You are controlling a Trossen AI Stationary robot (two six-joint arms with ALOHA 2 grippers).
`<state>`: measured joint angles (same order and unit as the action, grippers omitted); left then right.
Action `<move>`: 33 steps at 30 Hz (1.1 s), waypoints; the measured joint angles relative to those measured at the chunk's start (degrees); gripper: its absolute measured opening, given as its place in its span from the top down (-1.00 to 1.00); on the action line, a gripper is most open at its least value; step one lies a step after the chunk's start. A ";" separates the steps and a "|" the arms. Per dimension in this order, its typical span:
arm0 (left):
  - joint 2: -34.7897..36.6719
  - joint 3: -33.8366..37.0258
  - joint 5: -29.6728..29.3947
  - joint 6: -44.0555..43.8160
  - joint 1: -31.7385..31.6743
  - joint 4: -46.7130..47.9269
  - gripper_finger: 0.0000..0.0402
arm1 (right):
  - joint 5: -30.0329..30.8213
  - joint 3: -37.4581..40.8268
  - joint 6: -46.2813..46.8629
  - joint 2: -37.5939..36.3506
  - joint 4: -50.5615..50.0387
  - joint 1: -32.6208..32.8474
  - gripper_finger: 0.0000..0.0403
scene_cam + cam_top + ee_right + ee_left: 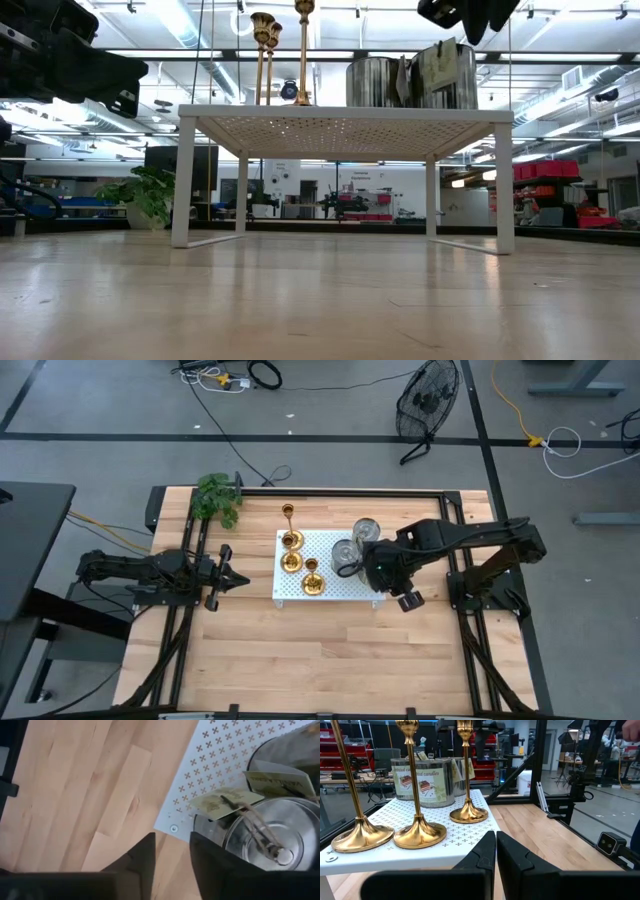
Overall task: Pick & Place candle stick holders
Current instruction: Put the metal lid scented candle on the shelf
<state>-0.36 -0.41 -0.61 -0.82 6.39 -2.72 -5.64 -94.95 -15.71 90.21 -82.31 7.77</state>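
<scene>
Three gold candle stick holders with slim stems and round bases (pixel 362 835) (pixel 420 832) (pixel 468 813) stand upright on their bases on a white perforated stand (pixel 335 592), at its left end (pixel 291 540) (pixel 291 561) (pixel 312 586). My right gripper (pixel 172 852) hangs above the stand's right part, pointing down, over the stand's edge beside a metal tin (pixel 272 837). Its fingers stand a little apart with nothing between them. My left gripper (pixel 496 847) rests shut and level at the table's left (pixel 238 578), pointing at the stand.
Three metal candle tins (pixel 366 530) (pixel 346 555) with paper tags (pixel 222 802) stand on the stand's right half, under my right arm. A potted plant (pixel 216 498) sits at the far left corner. Bare wooden table (pixel 320 660) lies in front of the stand.
</scene>
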 joint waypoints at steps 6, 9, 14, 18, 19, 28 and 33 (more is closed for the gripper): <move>0.00 0.00 0.01 0.00 0.00 0.01 0.91 | 0.03 1.51 -0.25 0.00 2.26 0.00 0.66; 0.00 0.01 -0.01 0.00 0.00 0.00 0.91 | 0.03 2.59 -0.27 0.00 3.03 0.00 0.77; 0.00 0.01 -0.01 0.00 0.00 0.00 0.91 | 0.14 4.00 -0.49 0.02 3.02 0.00 0.91; 0.00 0.00 -0.01 0.00 0.00 0.01 0.91 | 0.20 4.04 -1.71 0.02 3.26 0.00 0.98; 0.00 0.01 -0.01 0.00 0.00 0.00 0.91 | 0.22 4.04 -1.81 0.02 3.54 -0.01 0.98; 0.00 -0.01 0.01 0.00 0.00 0.00 0.91 | 0.21 4.04 -1.83 0.02 4.09 -0.09 0.99; 0.00 0.00 -0.01 0.00 0.00 0.00 0.91 | 2.03 4.04 -1.23 0.02 4.11 -0.09 0.99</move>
<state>-0.36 -0.41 -0.62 -0.82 6.39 -2.72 -3.60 -90.91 -16.95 90.24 -78.19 7.68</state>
